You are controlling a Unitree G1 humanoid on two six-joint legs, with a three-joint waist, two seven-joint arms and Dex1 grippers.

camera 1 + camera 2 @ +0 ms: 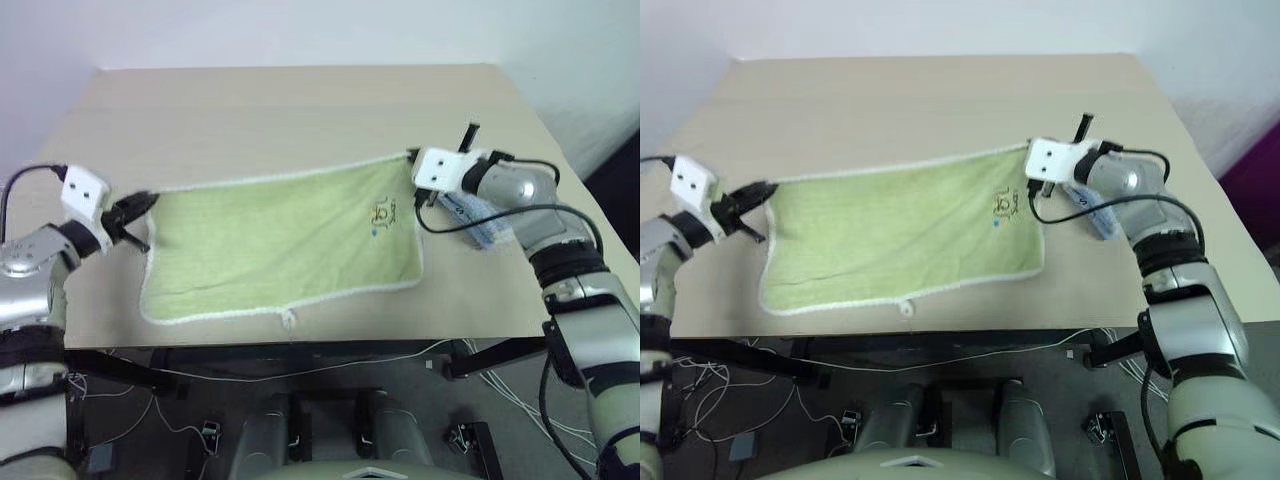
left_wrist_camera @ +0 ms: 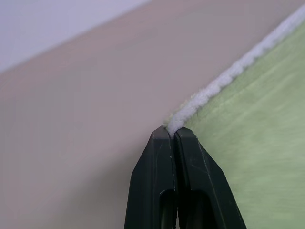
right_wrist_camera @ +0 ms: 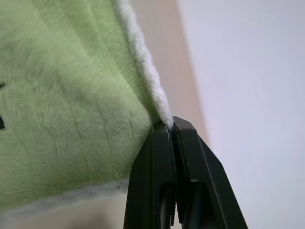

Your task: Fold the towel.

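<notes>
Left gripper and right gripper, head views: each is clamped on one far corner of the towel, the left near the table's left edge, the right toward its right edge. The far hem runs taut between them; the near hem, with a small white loop, lies along the table's front edge. A dark embroidered mark sits near the right-hand corner. A light-blue folded towel lies by the right edge, partly hidden under the right arm.

Left wrist view: two black fingers pressed together on the white corded edging, right at the corner tip. This closeness of grip is not legible from the head views.

Right wrist view: fingers likewise shut on the edging at the corner; the terry pile shows soft and thick.

Handling, as a judgement: light, limp cloth that sags between holds and drapes wherever unsupported; the corded corners appear the firmest places to pinch. The wrist views lack the towel's overall lie, which the head views supply.
</notes>
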